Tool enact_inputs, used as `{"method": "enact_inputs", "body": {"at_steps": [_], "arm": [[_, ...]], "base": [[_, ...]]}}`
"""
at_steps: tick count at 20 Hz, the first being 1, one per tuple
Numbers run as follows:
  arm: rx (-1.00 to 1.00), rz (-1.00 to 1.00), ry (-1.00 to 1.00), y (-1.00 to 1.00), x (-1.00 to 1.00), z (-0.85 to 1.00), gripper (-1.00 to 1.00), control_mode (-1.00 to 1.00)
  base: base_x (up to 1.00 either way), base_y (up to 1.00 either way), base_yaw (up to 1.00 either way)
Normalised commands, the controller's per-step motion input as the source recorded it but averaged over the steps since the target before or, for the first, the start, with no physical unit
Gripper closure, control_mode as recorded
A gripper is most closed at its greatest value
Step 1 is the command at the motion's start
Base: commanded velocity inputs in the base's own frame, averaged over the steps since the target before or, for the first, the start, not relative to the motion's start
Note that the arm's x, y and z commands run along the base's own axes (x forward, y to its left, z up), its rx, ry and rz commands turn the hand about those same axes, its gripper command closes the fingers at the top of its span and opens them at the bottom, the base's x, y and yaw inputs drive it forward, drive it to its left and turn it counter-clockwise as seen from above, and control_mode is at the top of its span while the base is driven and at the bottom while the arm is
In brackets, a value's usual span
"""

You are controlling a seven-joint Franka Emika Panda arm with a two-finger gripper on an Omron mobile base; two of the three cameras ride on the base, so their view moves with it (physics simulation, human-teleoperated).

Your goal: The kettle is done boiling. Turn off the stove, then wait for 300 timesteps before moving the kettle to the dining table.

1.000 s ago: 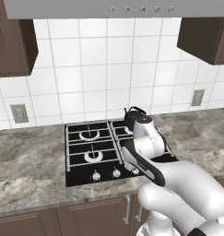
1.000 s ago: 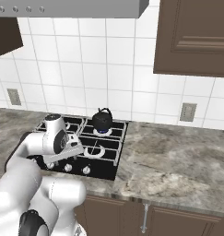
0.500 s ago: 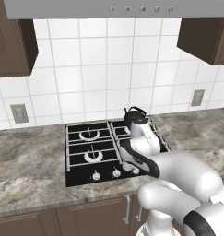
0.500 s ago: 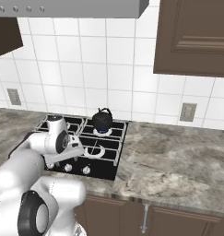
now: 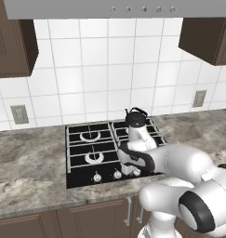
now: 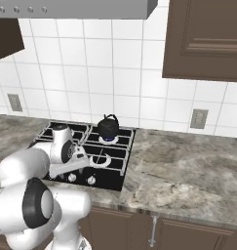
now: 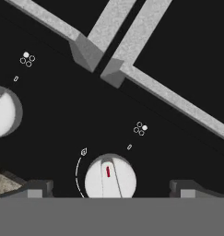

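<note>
Gripper: hand view — jaws spread wide, one dark fingertip on each side of a silver knob, nothing held
Knob: red mark on its face, a second silver knob at the left edge, grey grate bars above
Left base view: arm bent low over the front of the stove, hand at the knob row; kettle partly hidden behind the wrist, on the rear right burner
Right base view: kettle upright on the rear burner of the stove — blue flame under it; gripper down at the front knobs
Counter: marble, to the right of the cooktop
</note>
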Motion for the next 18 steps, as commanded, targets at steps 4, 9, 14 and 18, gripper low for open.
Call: {"method": "enact_inputs", "body": {"at_steps": [4, 9, 14, 18], "arm": [[0.00, 0.00, 0.00, -0.09, -0.27, -0.23, -1.00, -1.00], [0.00, 0.00, 0.00, -0.08, -0.15, -0.20, -1.00, -1.00], [0.00, 0.00, 0.00, 0.00, 0.00, -0.23, -1.00, -1.00], [0.00, 0.00, 0.00, 0.00, -0.01, -0.26, -1.00, -1.00]], "base": [[0.00, 0.00, 0.00], [0.00, 0.00, 0.00], [0.00, 0.00, 0.00], [0.00, 0.00, 0.00]]}}
